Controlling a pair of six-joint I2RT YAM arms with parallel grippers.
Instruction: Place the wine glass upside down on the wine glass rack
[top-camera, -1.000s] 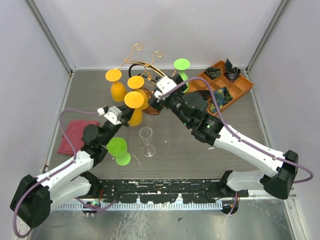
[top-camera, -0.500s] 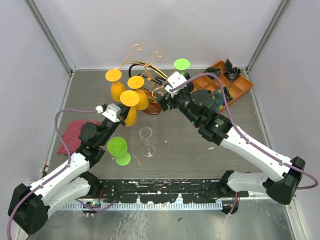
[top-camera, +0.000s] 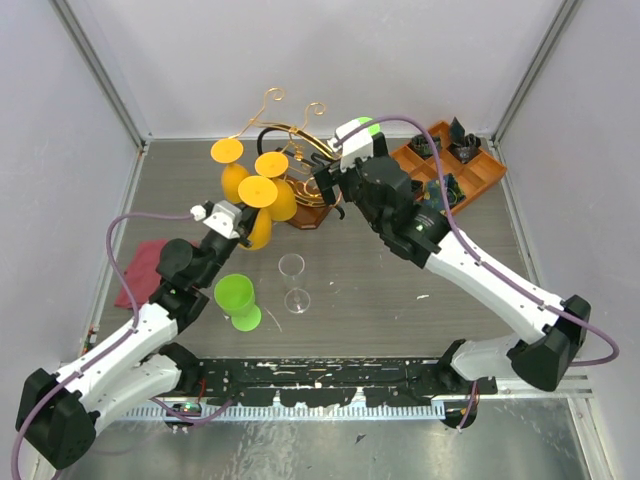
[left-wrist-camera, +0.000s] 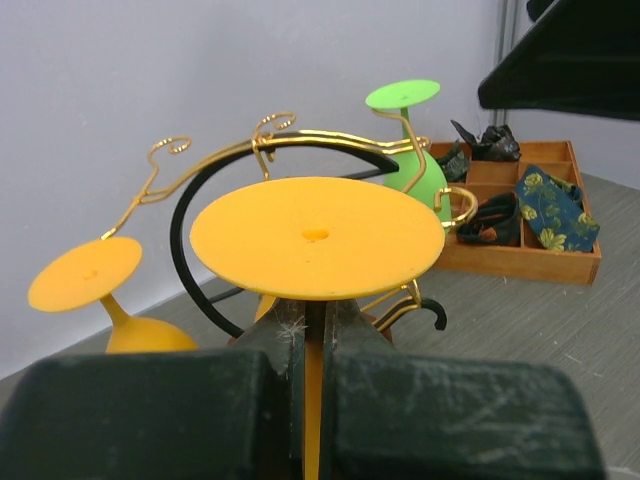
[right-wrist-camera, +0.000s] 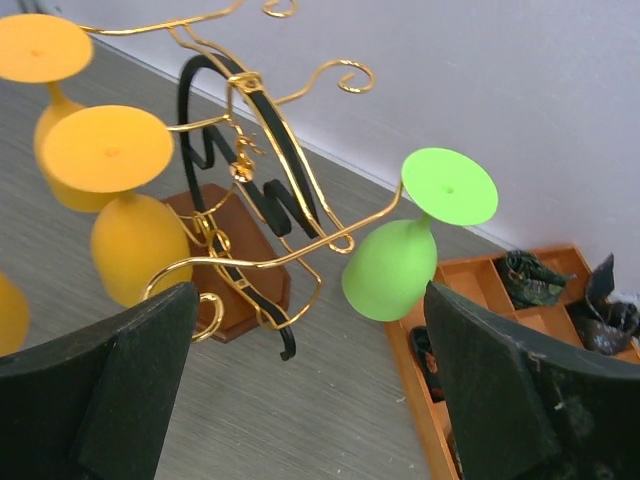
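Note:
My left gripper (left-wrist-camera: 315, 330) is shut on the stem of an orange wine glass (left-wrist-camera: 316, 236). It holds the glass upside down, foot up, just left of and in front of the wine glass rack (top-camera: 290, 135). The held glass also shows in the top view (top-camera: 257, 192). The rack has gold wire arms (left-wrist-camera: 300, 140), a black loop (left-wrist-camera: 185, 260) and a brown base (right-wrist-camera: 240, 270). Two orange glasses (top-camera: 227, 151) (top-camera: 272, 165) and a green glass (right-wrist-camera: 395, 265) hang on it upside down. My right gripper (right-wrist-camera: 310, 400) is wide open and empty, above the table to the right of the rack base.
A green glass (top-camera: 237, 300) and a clear glass (top-camera: 292, 283) stand on the table in front of the rack. A red cloth (top-camera: 140, 272) lies at the left. An orange compartment tray (top-camera: 478, 178) with small dark items sits at the back right.
My right arm has drawn back from the rack's front toward the back right, over the green glass. My left gripper has shifted slightly left and back with the orange glass.

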